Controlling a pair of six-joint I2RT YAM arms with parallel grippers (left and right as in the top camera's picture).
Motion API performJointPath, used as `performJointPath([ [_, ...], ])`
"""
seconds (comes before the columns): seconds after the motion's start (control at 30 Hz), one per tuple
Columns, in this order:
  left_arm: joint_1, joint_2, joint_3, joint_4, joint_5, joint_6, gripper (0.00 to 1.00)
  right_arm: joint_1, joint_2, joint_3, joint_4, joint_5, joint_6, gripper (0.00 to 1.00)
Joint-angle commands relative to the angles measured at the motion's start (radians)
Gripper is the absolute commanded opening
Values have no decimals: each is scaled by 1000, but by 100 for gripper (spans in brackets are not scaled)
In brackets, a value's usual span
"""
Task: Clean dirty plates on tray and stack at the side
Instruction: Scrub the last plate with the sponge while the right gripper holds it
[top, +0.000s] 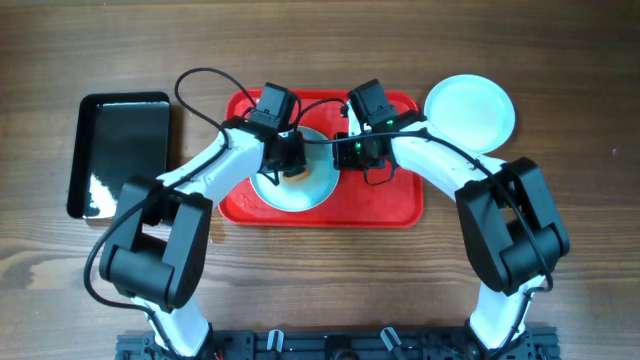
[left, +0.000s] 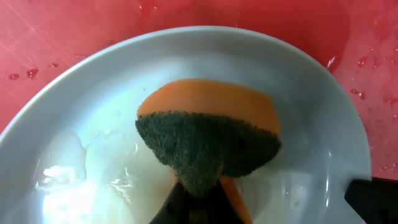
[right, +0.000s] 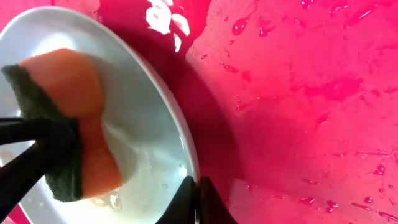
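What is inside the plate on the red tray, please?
A sponge, orange with a dark scouring face, pinched by the left tool, and some wet foam. The plate surface under the sponge is covered, so any smear there cannot be seen.

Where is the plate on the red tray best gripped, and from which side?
Grip the plate by its raised right rim, coming from the right over the tray. The rim lifts off the flat tray, leaving a lip to pinch, and the sponge in the left gripper fills the middle. The right gripper appears to pinch there.
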Motion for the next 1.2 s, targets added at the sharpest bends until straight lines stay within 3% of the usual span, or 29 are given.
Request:
performJointPath([
  [0.0,0,29,-7,-68,-22,-9,4,-2,11,-2,-4,21,3,4],
  [0.47,-1,6,89,-410,-453,2,4,-3,11,-2,-4,51,34,4],
  [0.6,0,5,112,-410,-526,-6,4,-3,11,-2,-4,50,34,4],
  [0.9,0,-16,168,-300,-504,-71,4,-2,11,-2,-2,51,34,4],
  [1.17,-2,-51,180,-231,-130,-77,4,-2,11,-2,1,50,34,4],
])
